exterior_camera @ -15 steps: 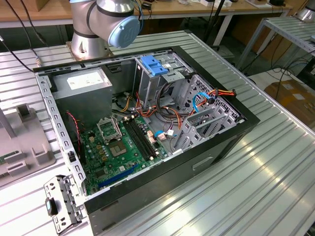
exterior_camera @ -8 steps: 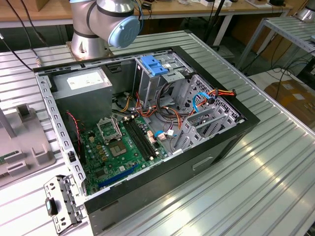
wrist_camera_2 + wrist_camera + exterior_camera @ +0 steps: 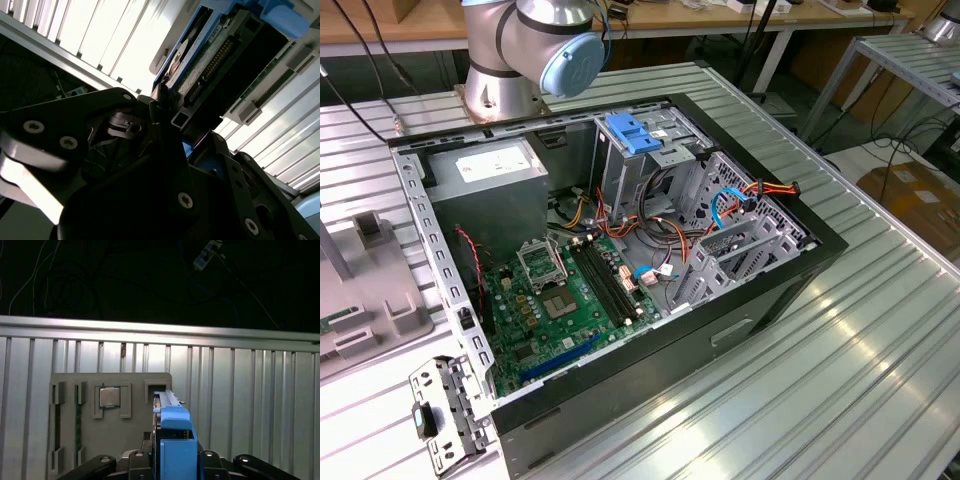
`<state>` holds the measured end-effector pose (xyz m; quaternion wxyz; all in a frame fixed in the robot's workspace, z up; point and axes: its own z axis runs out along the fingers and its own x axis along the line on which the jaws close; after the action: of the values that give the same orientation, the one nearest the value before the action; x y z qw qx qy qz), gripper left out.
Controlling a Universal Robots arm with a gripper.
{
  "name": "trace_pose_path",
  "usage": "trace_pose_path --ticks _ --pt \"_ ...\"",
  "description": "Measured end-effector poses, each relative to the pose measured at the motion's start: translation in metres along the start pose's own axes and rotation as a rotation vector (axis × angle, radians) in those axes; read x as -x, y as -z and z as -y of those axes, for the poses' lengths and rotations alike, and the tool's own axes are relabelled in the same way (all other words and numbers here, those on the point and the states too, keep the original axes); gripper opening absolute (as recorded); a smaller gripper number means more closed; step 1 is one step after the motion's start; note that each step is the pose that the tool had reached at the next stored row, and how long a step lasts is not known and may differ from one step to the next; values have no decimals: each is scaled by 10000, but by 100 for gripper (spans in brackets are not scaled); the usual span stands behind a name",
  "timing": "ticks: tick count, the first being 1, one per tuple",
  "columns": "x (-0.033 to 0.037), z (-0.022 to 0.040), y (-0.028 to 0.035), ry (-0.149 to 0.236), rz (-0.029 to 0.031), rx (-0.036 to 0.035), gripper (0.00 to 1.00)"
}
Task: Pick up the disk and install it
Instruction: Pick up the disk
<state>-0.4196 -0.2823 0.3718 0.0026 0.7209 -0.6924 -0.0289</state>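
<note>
- The disk [image 3: 173,432] is held on its edge in the air above a grey parts tray [image 3: 70,382]. In the first wrist view its blue side rail faces the camera.
- In the second wrist view the disk [image 3: 207,60] shows its circuit-board side and a row of connector pins, with blue rails along its edges.
- The gripper [image 3: 175,462] straddles the disk. Its black fingers [image 3: 207,457] are drawn in narrow and press against both flat sides of the drive.
- In the second wrist view the gripper [image 3: 187,132] has one fingertip touching the disk's lower corner, and a sliver of blue rail shows between the dark linkages.
- In the tray below the disk, a square processor chip [image 3: 109,396] lies flat in its own recess.
- The tray rests on a ribbed aluminium bench [image 3: 250,390], near the far edge.
- In the exterior view an open computer case [image 3: 750,325] lies on the bench [image 3: 860,390] with its green motherboard [image 3: 560,300] exposed.
- A grey power supply [image 3: 490,180] sits in the case corner nearest the arm's base [image 3: 535,45].
- A blue latch [image 3: 632,133] tops the metal drive cage [image 3: 745,235].
</note>
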Motion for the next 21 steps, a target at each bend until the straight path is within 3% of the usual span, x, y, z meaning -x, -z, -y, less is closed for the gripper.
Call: trace_pose_path --ticks 21 --pt "4 -4 102 0 0 1 37"
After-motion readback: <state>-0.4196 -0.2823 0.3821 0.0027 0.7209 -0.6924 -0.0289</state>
